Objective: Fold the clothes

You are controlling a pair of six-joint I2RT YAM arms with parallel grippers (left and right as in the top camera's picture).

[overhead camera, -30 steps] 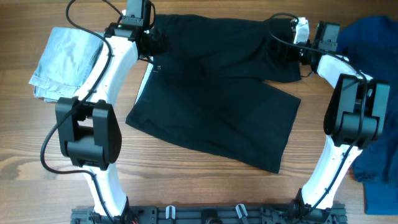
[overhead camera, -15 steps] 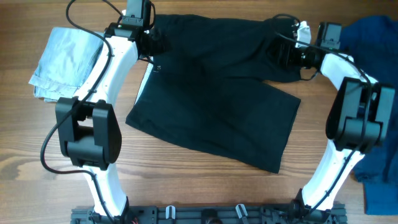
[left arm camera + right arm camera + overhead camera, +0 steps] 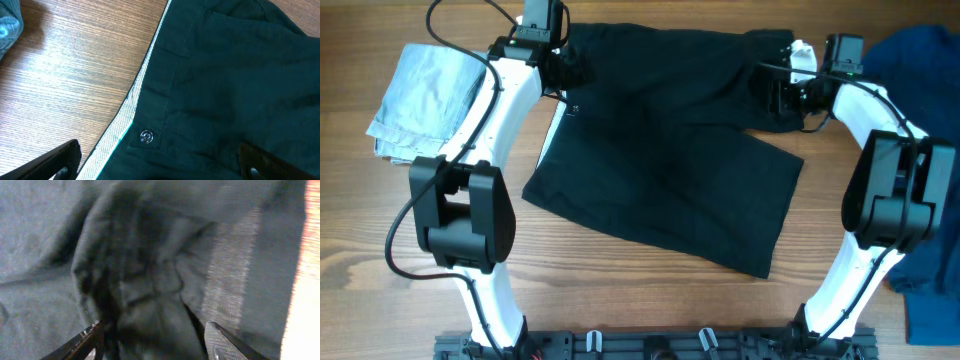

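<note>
1. Slid a little toward the robot since a moment ago: right pincer (image 3: 782, 90), half open over a bump of the black shorts (image 3: 660, 150).
2. Left pincer (image 3: 155, 167) wide open, holding nothing, above the waist button (image 3: 146, 136).
3. Shorts flat on the bench (image 3: 620, 300), long way left to right, waist left, legs right.

Wood-grain table (image 3: 360, 230), dark rail (image 3: 650, 347) along its edge.

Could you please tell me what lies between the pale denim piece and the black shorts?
In the overhead view, the white left arm slants across bare wooden table between the denim and the shorts.
</note>
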